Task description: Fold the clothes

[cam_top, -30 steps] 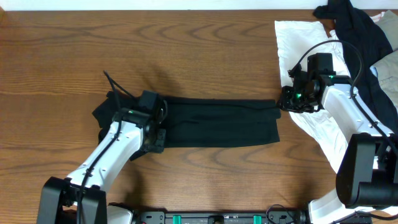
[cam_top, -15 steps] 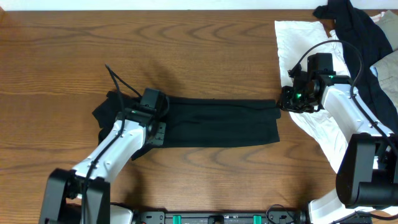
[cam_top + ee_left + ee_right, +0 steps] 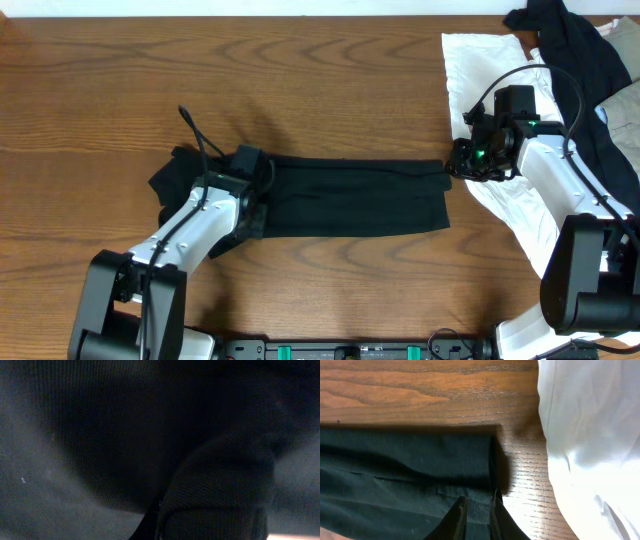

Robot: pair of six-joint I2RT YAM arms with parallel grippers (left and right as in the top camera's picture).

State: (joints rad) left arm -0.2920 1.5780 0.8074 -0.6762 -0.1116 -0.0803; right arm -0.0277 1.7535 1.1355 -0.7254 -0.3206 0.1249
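Two arms are over the table [image 3: 300, 80], one at each end of the polo shirt [image 3: 350, 195]. The shirt lies flat as a long black strip across the middle of the table, running left to right, with a looser bunch of cloth sticking out past its left end.

Your left gripper [image 3: 255, 195] sits on the shirt's left end, jaws fully closed on the cloth. Its wrist view is nothing but dark knit fabric pressed up close, so you can't make out the fingers there.

Your right gripper [image 3: 458, 165] is at the strip's upper right corner. Its fingertips [image 3: 456, 517] are nearly together, with nothing between them, held above the shirt's edge. In that wrist view the shirt ends in a straight edge, with a bare band of table between it and the white cloth [image 3: 480, 60].

Surface: brown wood grain, matte, with a soft glare near the white cloth. That cloth is wrinkled and covers the right side of the table, under your right arm. A second black garment [image 3: 565, 35] is heaped on it in the far right corner, well apart from the shirt. A pale strip runs along the table's far edge; you can't tell what it is.
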